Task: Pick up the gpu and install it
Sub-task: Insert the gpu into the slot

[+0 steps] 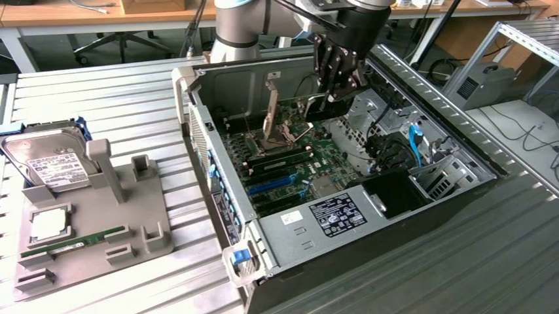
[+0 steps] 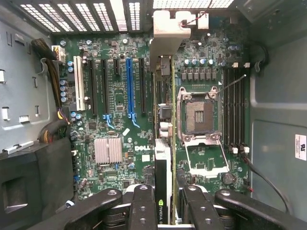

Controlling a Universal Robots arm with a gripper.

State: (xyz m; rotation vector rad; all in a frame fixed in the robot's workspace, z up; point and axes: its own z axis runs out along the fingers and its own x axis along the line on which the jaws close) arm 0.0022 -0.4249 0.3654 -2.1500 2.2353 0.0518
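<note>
Green motherboard with one blue slot and one white slot; black gpu with silvery bracket; black tool; grey ribbed desk

Noted open PC case lying on slatted metal table, motherboard face up inside. Found gripper down inside case, closed on dark end of gpu. Saw gpu standing on edge over motherboard, silvery bracket upright at end away from gripper. Cannot tell whether seated in slot. Logged blue slots nearer camera than card, apart from it. Spotted grey fixture at exterior view's left, well apart from case, carrying hard drive and green memory stick.
</note>
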